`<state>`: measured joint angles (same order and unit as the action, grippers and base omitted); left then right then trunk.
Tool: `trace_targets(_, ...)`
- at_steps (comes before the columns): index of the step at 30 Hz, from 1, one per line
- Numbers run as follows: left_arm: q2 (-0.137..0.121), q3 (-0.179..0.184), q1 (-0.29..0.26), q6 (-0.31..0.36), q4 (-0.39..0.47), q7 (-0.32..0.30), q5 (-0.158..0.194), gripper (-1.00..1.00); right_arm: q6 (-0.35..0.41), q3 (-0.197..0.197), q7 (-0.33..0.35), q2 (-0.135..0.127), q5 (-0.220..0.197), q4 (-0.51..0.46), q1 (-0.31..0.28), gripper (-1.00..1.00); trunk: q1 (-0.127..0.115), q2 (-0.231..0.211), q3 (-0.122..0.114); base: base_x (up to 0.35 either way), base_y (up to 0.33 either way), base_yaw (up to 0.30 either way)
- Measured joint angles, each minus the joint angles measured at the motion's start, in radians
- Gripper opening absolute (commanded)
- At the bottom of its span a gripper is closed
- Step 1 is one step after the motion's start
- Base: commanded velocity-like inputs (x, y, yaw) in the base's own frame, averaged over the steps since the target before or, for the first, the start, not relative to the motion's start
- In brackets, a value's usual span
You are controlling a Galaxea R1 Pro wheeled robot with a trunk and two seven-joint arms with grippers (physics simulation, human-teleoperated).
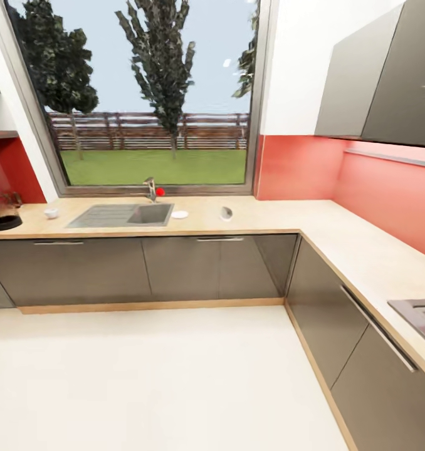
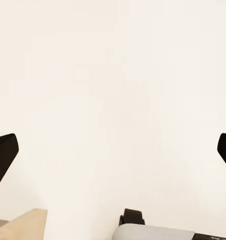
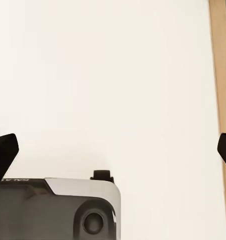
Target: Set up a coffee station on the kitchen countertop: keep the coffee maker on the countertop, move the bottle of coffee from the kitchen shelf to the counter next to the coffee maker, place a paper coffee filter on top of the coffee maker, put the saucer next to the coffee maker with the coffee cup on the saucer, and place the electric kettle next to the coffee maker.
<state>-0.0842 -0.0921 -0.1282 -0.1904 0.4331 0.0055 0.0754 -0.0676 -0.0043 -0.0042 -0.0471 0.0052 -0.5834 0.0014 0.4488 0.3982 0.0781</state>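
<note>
- The robot stood out on the pale kitchen floor (image 1: 150,376), well back from the light beige speckled countertop (image 1: 262,216) that ran under the window and turned along the red wall.
- The left gripper (image 2: 113,152) hung over bare floor, its black fingertips (image 2: 3,155) spread wide with nothing between them; the right gripper (image 3: 113,150) was equally wide open and empty, above floor beside a strip of wooden plinth (image 3: 220,75).
- All the task things lay far ahead of both grippers: a dark, rounded appliance (image 1: 4,212), kettle or coffee machine I couldn't tell, at the counter's far end; a small white cup (image 1: 51,213) beside the steel sink (image 1: 121,215); a flat white round saucer (image 1: 179,214) past the sink; and a white cone-shaped paper filter (image 1: 226,213) further along.
- I judged the set-up barely begun: the cup was off the saucer, the filter was loose, nothing was grouped.
</note>
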Motion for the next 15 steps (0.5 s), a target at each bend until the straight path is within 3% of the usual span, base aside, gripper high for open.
trace_targets(15,0.0,0.0,0.0,0.0,0.0,0.0,0.001,1.0,0.0,0.0,0.0,-0.001,0.002,0.0,0.0,1.0,0.0,0.0,0.0,0.337,0.0,0.0)
